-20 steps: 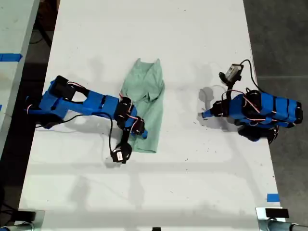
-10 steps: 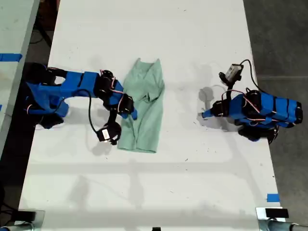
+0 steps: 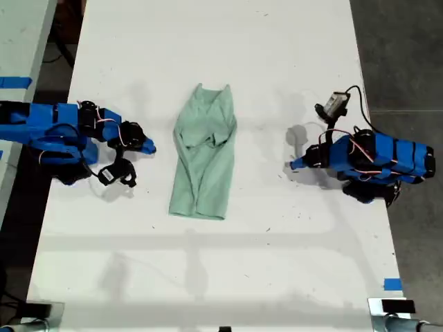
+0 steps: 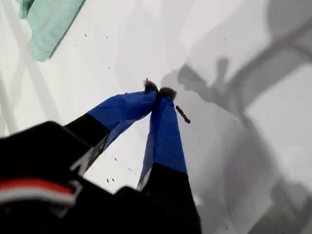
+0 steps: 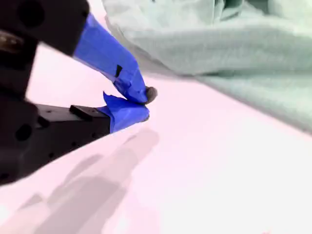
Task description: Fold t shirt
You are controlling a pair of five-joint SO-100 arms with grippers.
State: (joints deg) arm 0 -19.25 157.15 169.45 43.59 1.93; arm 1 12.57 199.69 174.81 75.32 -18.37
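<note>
While the mint-green t shirt (image 3: 204, 159) is lying lengthwise in the middle of the white table (image 3: 277, 277), the exterior view is showing two blue arms, one moving just off the shirt at that view's left and one resting well apart from it at the right. The shirt is looking narrowed into a long strip, with folds bunching near its upper half and the hem spreading flat at the lower end. The lengthwise folds appear done; a crosswise fold seems to remain, though the layering is hard to read from above.

My first gripper (image 4: 158, 91), in the first wrist view, is pointing at bare table, its blue-taped jaws meeting at the tips and gripping nothing. Only a corner of the shirt (image 4: 46, 22) is showing, well away.

My second gripper (image 5: 144, 102), in the second wrist view, is hovering near the shirt's edge (image 5: 234, 48) without touching it. Its jaws are pressing together, empty.
</note>
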